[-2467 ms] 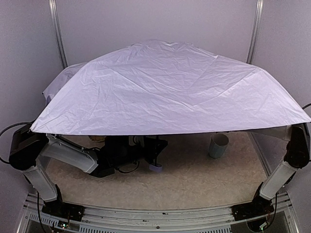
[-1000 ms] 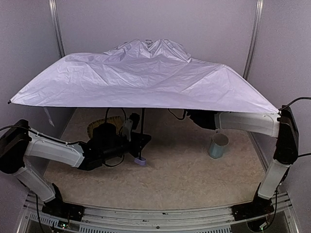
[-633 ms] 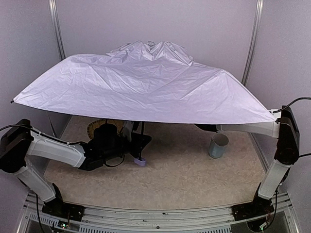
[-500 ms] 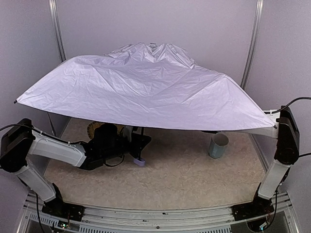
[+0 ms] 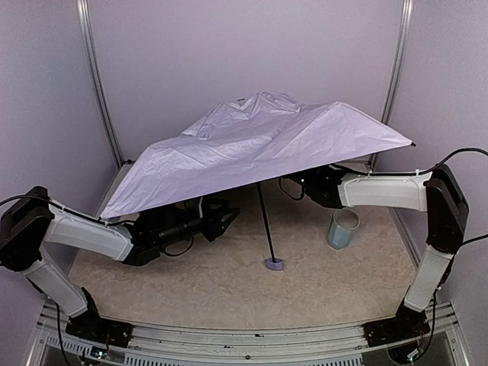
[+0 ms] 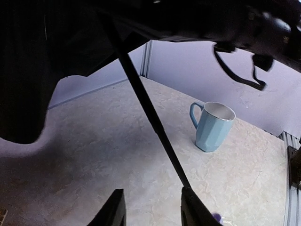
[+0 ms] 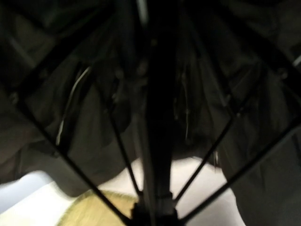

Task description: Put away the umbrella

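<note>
The umbrella (image 5: 259, 137) stands open and tilted, its lavender canopy low on the left and high on the right. Its thin black shaft (image 5: 265, 225) slants down to the lavender handle knob (image 5: 274, 264), which rests on the table. My left gripper (image 5: 226, 216) is open, left of the shaft and apart from it; in the left wrist view the shaft (image 6: 150, 113) passes beyond the right finger (image 6: 193, 209), with nothing between the jaws. My right gripper (image 5: 293, 181) reaches under the canopy. Its wrist view looks straight up the shaft (image 7: 157, 141) among the ribs, shut on it.
A light blue cup (image 5: 343, 229) stands on the table right of the handle, below the right arm. A woven straw tray (image 7: 89, 209) shows under the canopy at the back left. Grey walls enclose the table on three sides.
The left gripper has let go of the shaft and opened. The canopy has swung right and tipped down on the left, and the handle knob has slid right along the table.
</note>
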